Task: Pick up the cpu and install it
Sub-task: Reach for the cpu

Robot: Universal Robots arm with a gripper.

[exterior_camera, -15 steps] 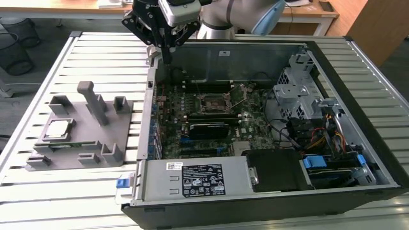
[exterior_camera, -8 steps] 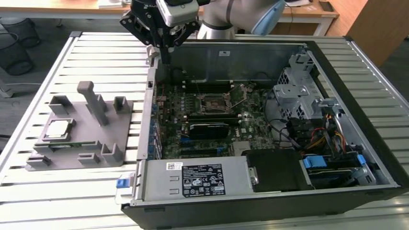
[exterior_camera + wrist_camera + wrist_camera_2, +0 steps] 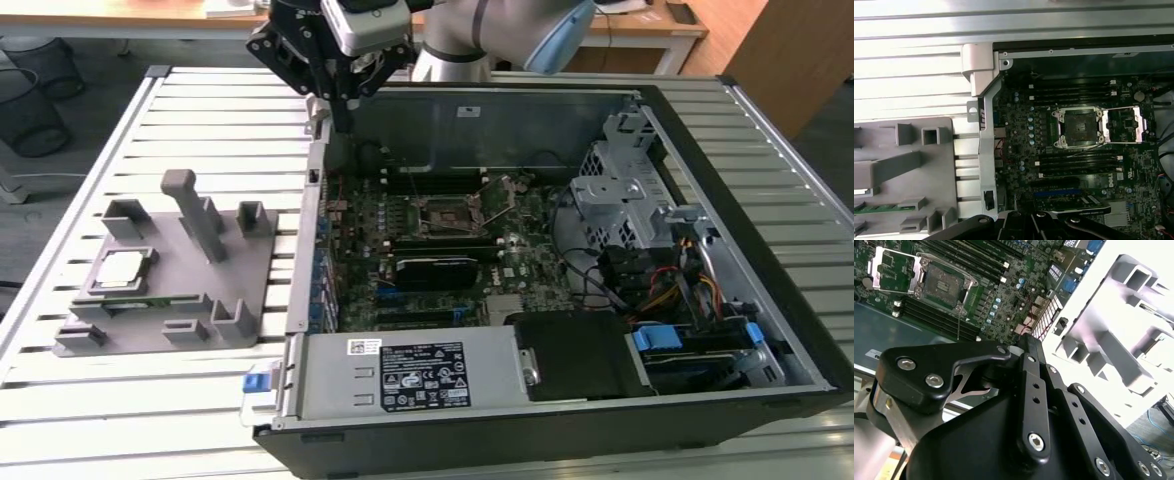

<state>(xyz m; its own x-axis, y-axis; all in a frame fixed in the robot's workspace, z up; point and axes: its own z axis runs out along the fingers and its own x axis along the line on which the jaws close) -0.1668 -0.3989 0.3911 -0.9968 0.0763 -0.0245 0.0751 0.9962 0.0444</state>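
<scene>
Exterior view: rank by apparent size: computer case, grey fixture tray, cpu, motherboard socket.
1. computer case
2. grey fixture tray
3. motherboard socket and cpu: these look about alike. The socket with its frame is perhaps slightly larger, but they sit at different depths, so I won't rank them.

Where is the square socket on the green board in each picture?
Exterior view: the socket sits mid-board inside the computer case.
Second wrist view: the socket lies beside its open metal plate.
First wrist view: the socket lies beside that open plate.
Shared landmark: the grey fixture tray outside the case.
</scene>
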